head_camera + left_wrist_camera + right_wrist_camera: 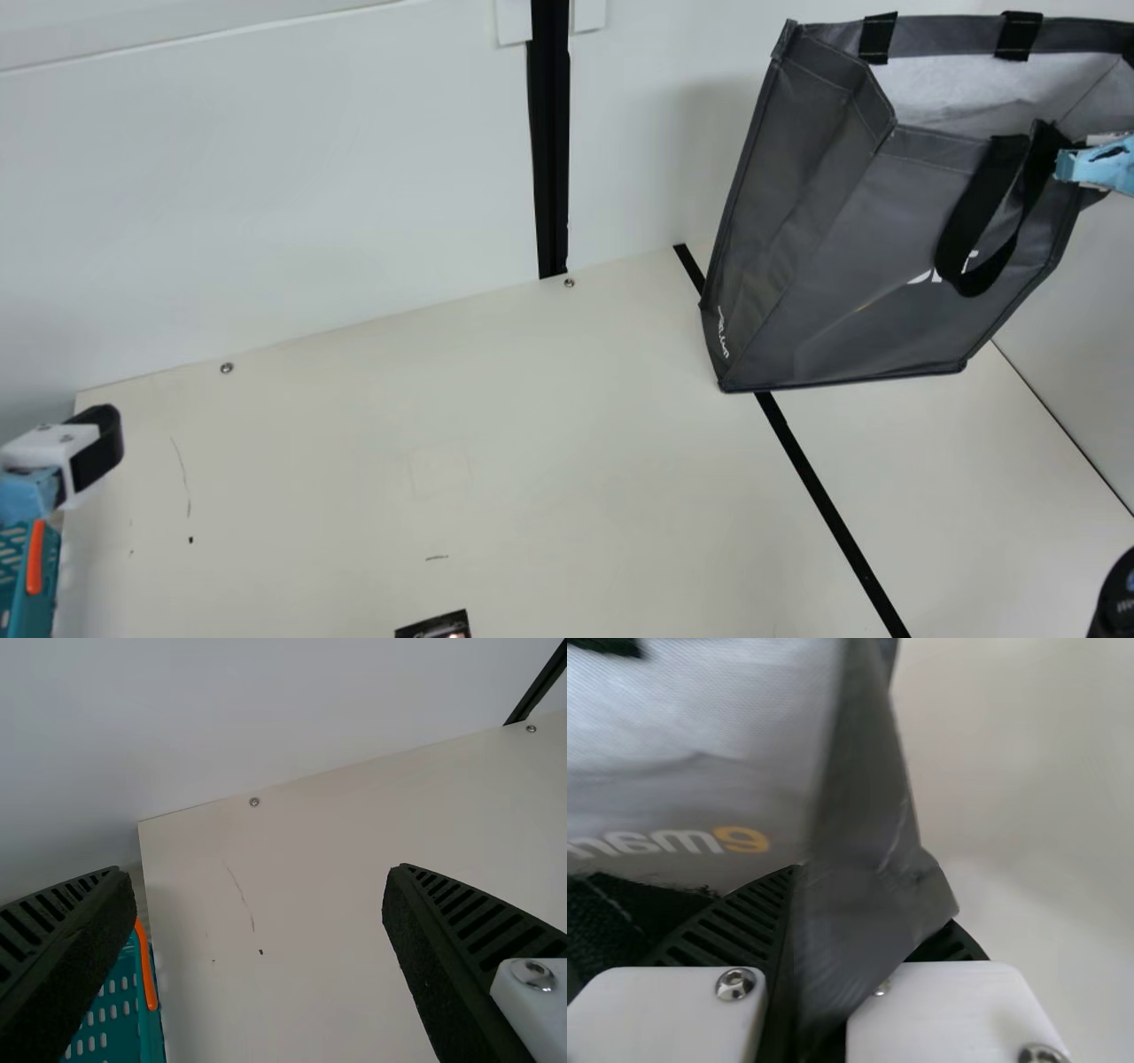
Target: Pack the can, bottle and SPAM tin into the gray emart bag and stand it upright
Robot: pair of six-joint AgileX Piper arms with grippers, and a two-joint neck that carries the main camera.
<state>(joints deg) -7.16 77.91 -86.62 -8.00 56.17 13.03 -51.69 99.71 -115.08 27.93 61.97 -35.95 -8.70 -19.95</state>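
1. Gray emart bag point(824, 257) tilts at two o'clock in the main view, mouth open; the right tool point(873, 899) pinches its top edge.
2. Left tool point(255, 870), at eight o'clock, is spread, holding nothing.
3. Packing: can't tell, the bag's depths are hidden.
4. Standing it upright remains.

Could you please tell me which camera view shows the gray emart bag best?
The main view: it shows the bag whole enough to see its open top, sides and tilt. The right wrist view gives a close part, fabric between the right fingers. The left wrist view looks toward the teal basket.
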